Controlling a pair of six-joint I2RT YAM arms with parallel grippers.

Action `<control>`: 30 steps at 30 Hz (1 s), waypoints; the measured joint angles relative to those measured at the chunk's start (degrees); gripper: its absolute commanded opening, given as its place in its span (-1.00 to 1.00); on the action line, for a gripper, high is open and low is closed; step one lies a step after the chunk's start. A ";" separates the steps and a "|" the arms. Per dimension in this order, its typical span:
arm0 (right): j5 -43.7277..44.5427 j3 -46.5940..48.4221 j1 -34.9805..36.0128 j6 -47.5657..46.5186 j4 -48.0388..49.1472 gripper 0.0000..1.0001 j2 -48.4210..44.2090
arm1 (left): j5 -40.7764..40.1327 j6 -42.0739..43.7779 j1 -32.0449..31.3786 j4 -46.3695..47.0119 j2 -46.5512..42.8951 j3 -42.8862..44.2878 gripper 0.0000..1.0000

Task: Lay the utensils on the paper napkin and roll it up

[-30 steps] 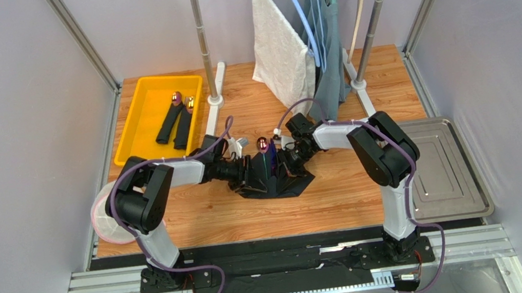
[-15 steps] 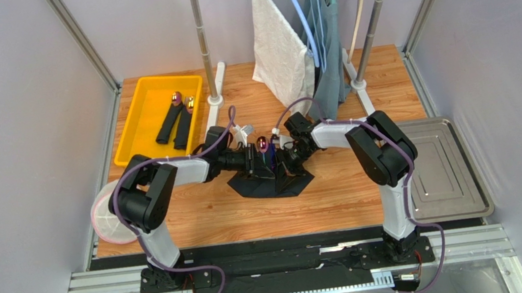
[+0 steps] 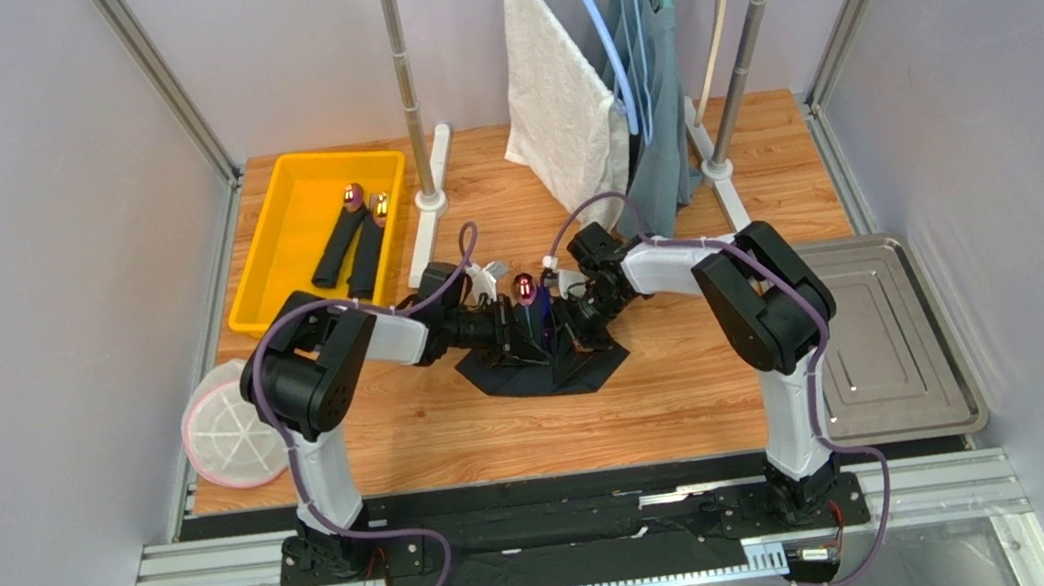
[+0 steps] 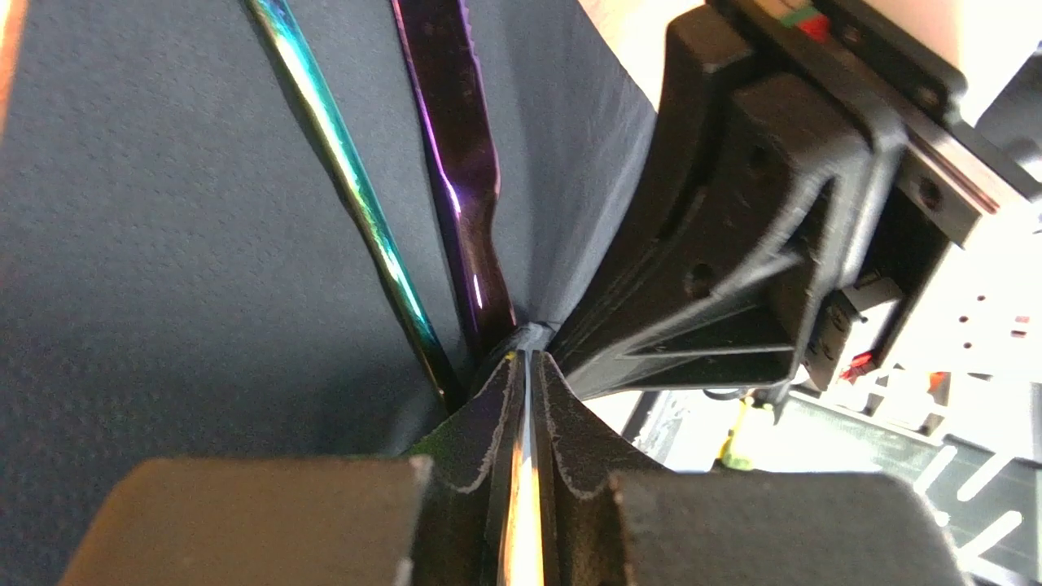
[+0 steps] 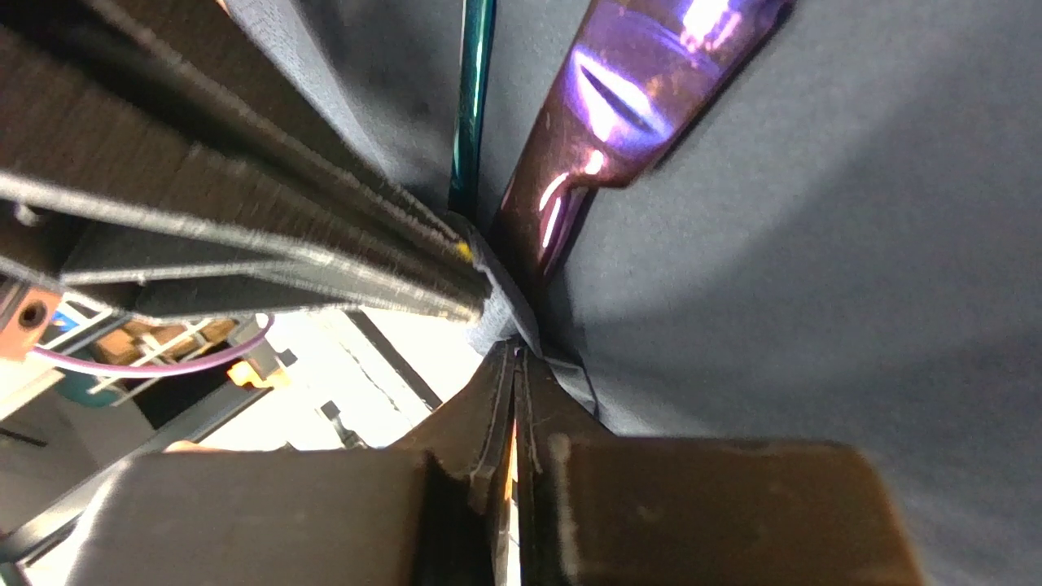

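Lying on the wooden table between the two claws, the paper napkin was a creased black sheet with a straight edge toward the arm bases. On it rested the utensils: a shiny purple-gold head poking out just beyond the claws, with its thin blue-green handle and a dark purple knife running side by side straight ahead of the left claw's tips.

The left claw was clenched to a thin slit on a raised fold of the napkin's edge, right at the foot of both utensils. The right claw faced it from the other side, tips almost touching, and was pinched tight on the same bunched edge. From the right wrist, the purple knife and the teal piece lay just ahead of its fingers.

Further off, beyond and left of the left claw, a yellow bin held two dark bundles. Beyond the right claw hung a white towel and a grey-blue garment. A metal tray sat well to the right claw's outer side.
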 measured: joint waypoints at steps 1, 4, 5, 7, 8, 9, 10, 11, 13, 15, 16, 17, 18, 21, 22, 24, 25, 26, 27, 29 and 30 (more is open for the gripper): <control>0.26 0.17 0.00 -0.52 -0.61 -0.76 -0.09 | 0.17 -0.37 0.04 0.24 0.39 0.00 -0.76; 1.86 0.79 -0.35 -2.43 -3.30 -0.41 -1.18 | 0.35 -0.72 0.11 0.61 0.57 0.00 -0.77; 2.54 0.90 -0.52 -3.06 -4.28 -0.32 -1.81 | 0.33 -0.74 0.11 0.66 0.59 0.00 -0.77; 3.96 1.01 -1.11 -4.28 -5.97 -0.12 -3.32 | 0.35 -0.72 0.11 0.66 0.63 0.00 -0.78; 4.76 1.03 -1.57 -4.90 -6.84 -0.08 -4.20 | 0.35 -0.72 0.13 0.66 0.63 0.00 -0.78; 5.60 1.09 -2.05 -5.40 -7.65 0.04 -4.92 | 0.35 -0.72 0.11 0.66 0.63 0.00 -0.78; 6.64 1.33 -2.67 -5.99 -8.59 0.09 -5.60 | 0.35 -0.70 0.11 0.66 0.63 0.00 -0.79; 8.07 1.62 -3.28 -6.71 -9.55 0.13 -6.23 | 0.33 -0.70 0.11 0.66 0.63 0.00 -0.79; 10.38 1.84 -3.98 -7.34 -10.80 0.21 -7.06 | 0.35 -0.66 0.11 0.66 0.63 0.00 -0.80; 13.05 1.84 -4.61 -8.11 -12.13 0.35 -7.72 | 0.33 -0.63 0.11 0.66 0.63 0.00 -0.80; 14.53 1.84 -4.74 -8.44 -12.85 0.36 -8.00 | 0.35 -0.63 0.11 0.66 0.63 0.00 -0.80; 15.54 1.84 -4.76 -8.59 -13.29 0.36 -8.20 | 0.33 -0.63 0.13 0.66 0.63 0.00 -0.81; 16.70 1.84 -4.74 -8.79 -13.68 0.37 -8.41 | 0.33 -0.61 0.11 0.66 0.63 0.00 -0.81; 19.80 1.84 -4.70 -9.18 -14.32 0.39 -8.61 | 0.33 -0.61 0.11 0.66 0.63 0.00 -0.81; 21.00 1.84 -4.70 -9.25 -14.53 0.42 -8.61 | 0.33 -0.63 0.11 0.68 0.63 0.00 -0.81; 22.67 1.84 -4.70 -9.33 -14.71 0.57 -8.61 | 0.35 -0.61 0.11 0.70 0.63 0.00 -0.82; 23.45 1.84 -4.70 -9.31 -14.71 0.58 -8.59 | 0.35 -0.61 0.11 0.70 0.66 0.00 -0.81; 24.06 1.84 -4.70 -9.29 -14.71 0.58 -8.57 | 0.33 -0.63 0.11 0.70 0.66 0.00 -0.81; 24.41 1.84 -4.70 -9.27 -14.69 0.58 -8.57 | 0.33 -0.61 0.11 0.70 0.66 0.00 -0.82; 24.98 1.84 -4.57 -8.96 -14.67 0.56 -8.52 | 0.35 -0.63 0.11 0.70 0.66 0.00 -0.82; 25.05 1.84 -4.44 -8.96 -14.64 0.53 -8.46 | 0.33 -0.61 0.11 0.70 0.66 0.00 -0.82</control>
